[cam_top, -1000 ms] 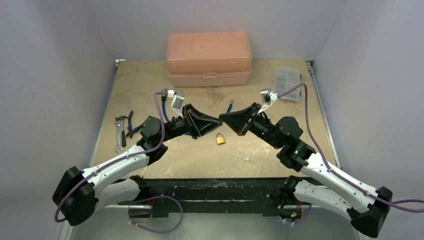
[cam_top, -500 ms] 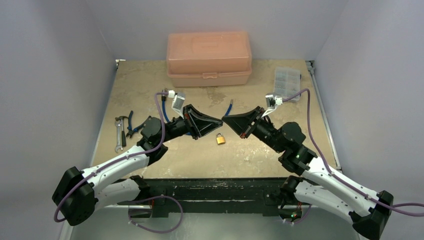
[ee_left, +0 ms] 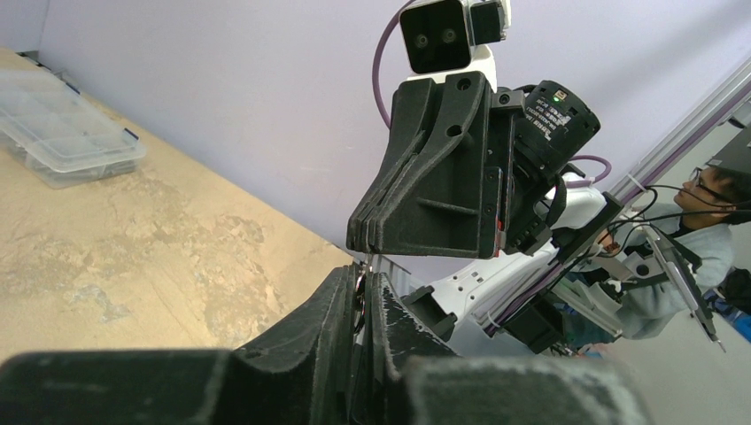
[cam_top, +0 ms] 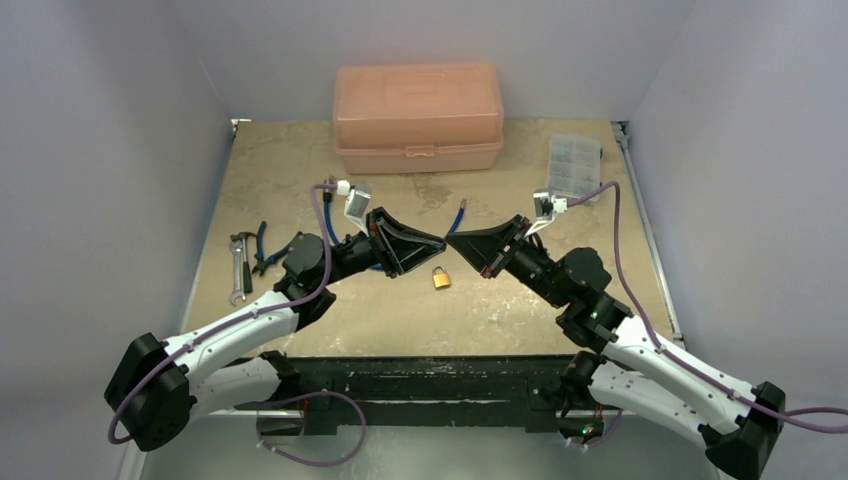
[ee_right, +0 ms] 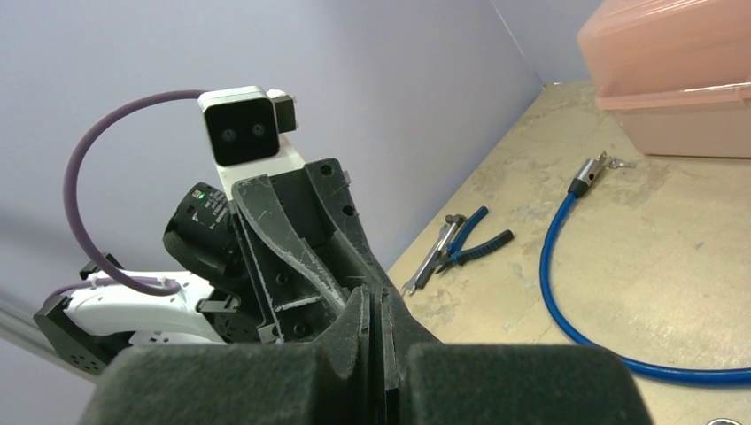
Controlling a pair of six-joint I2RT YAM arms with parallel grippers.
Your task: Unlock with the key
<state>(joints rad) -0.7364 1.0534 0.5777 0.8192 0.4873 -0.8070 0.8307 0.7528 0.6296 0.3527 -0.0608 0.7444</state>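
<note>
The key (ee_left: pixel 368 262) is a thin silver sliver pinched between my left gripper's fingers (ee_left: pixel 341 305) in the left wrist view; its end points up at the right gripper's tips. My left gripper (cam_top: pixel 440 243) and right gripper (cam_top: pixel 449 241) meet tip to tip above the table's middle. The right gripper (ee_left: pixel 368 246) is shut with its fingers pressed together against the key's end; I cannot tell whether it pinches the key. The small brass padlock (cam_top: pixel 440 277) lies on the table just below and in front of both tips, untouched.
A peach toolbox (cam_top: pixel 417 117) stands at the back centre. A clear parts organiser (cam_top: pixel 575 165) sits at the back right. A blue cable (ee_right: pixel 567 292) lies behind the grippers. Blue-handled pliers (cam_top: pixel 262 250) and a wrench (cam_top: pixel 237 270) lie at the left.
The right arm has shifted and turned its wrist, and its tips have drawn a little to the right. The left arm and the padlock have not moved.
</note>
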